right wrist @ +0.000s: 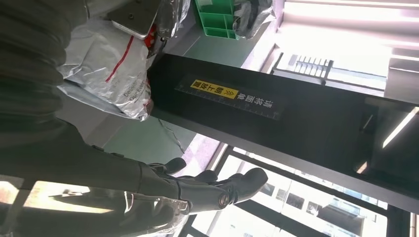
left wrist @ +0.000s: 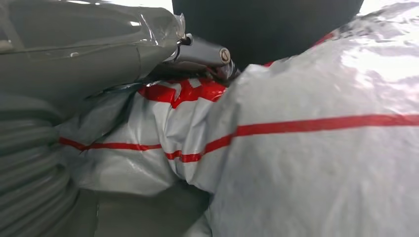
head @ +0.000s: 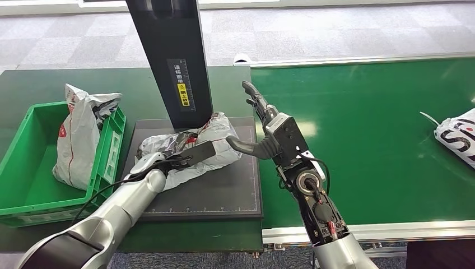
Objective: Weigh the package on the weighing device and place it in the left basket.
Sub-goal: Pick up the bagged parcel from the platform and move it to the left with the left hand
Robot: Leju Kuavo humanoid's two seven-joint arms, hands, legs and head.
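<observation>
- Left hand [head: 168, 161]: lying on the package [head: 187, 148], fingers stretching across its crumpled top; in the left wrist view the thumb [left wrist: 202, 52] is pressing into the plastic [left wrist: 296, 148]. It appears to be closing on the bag, though I cannot tell whether the grip is secure.
- Package: grey-white mailer with red stripes, sitting directly under that hand on the dark weighing plate [head: 224, 196], its far end touching the black scanner column [head: 173, 61].
- Right hand [head: 263, 126]: hovering just beside the package's far-right end, fingers spread and holding nothing; thumb reaching toward the bag without clearly touching it.
- Left basket [head: 17, 185]: green crate, just beyond the plate on the left hand's outer side, already holding another bag [head: 81, 140].
- Spare parcel [head: 456, 134]: well apart, far across the green belt [head: 364, 140] from the right hand.
- Handling judgement: the film looks slippery and slack, so gathering a good fold before lifting, then clearing the basket wall, seems wise.
</observation>
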